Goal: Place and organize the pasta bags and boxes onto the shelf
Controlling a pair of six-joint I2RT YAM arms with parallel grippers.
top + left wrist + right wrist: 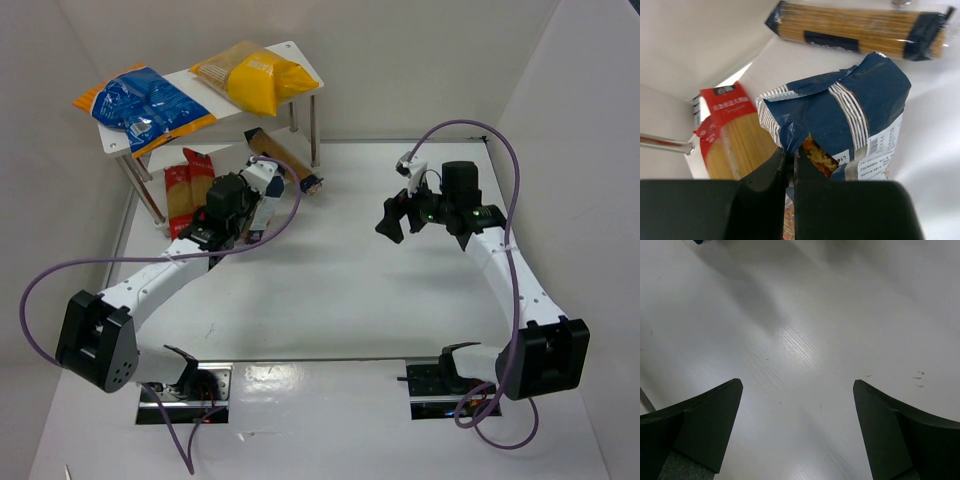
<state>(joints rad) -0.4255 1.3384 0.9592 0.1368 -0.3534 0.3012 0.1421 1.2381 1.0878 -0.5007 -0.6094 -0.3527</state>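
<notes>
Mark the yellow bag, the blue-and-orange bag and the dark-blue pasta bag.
yellow bag (255,78): top external view, its yellow middle.
blue-and-orange bag (140,100): top external view, blue centre.
dark-blue pasta bag (880,95): left wrist view, dark blue label.

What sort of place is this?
Probably a robot test booth: plain white walls box in a white table, a left arm and right arm are bolted at its near edge, and a small shelf holds a yellow bag of pasta.

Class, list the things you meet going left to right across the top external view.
In order: blue-and-orange bag → yellow bag → right tool. The left tool, shut on the dark-blue-label bag, overlaps the yellow bag sideways, so it is left out.
</notes>
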